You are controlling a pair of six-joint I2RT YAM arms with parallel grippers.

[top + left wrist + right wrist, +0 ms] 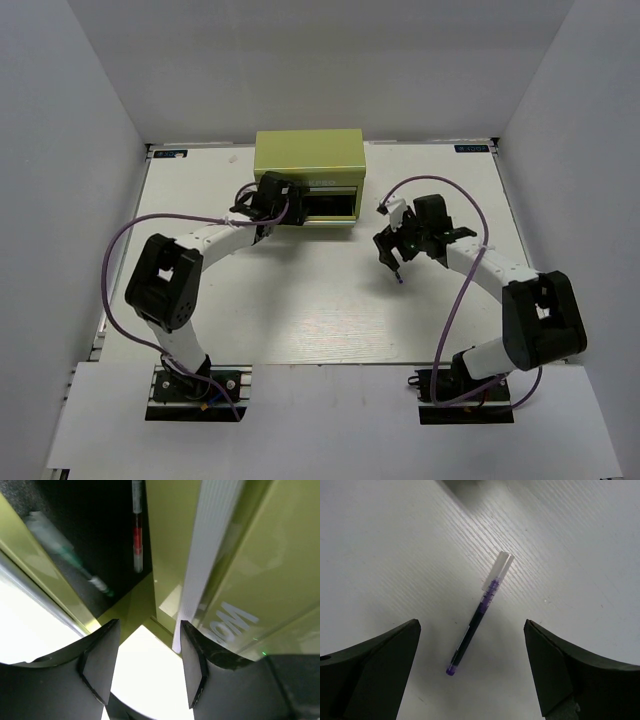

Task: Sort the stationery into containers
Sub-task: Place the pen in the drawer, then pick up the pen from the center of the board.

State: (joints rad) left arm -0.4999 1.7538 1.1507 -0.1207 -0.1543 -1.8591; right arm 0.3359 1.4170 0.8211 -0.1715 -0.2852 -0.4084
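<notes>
Hovering with fingers spread, the right hand frames a thin dark pen lying on the bench at the cabinet's four o'clock, apparently lining up a pick; the left hand, likewise spread, sits at the open drawer, where a red pen already lies.

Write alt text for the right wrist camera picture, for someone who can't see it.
A thin dark pen with a clear cap lies on a white table, between the two black fingers of the open right gripper, which is not touching it.
</notes>
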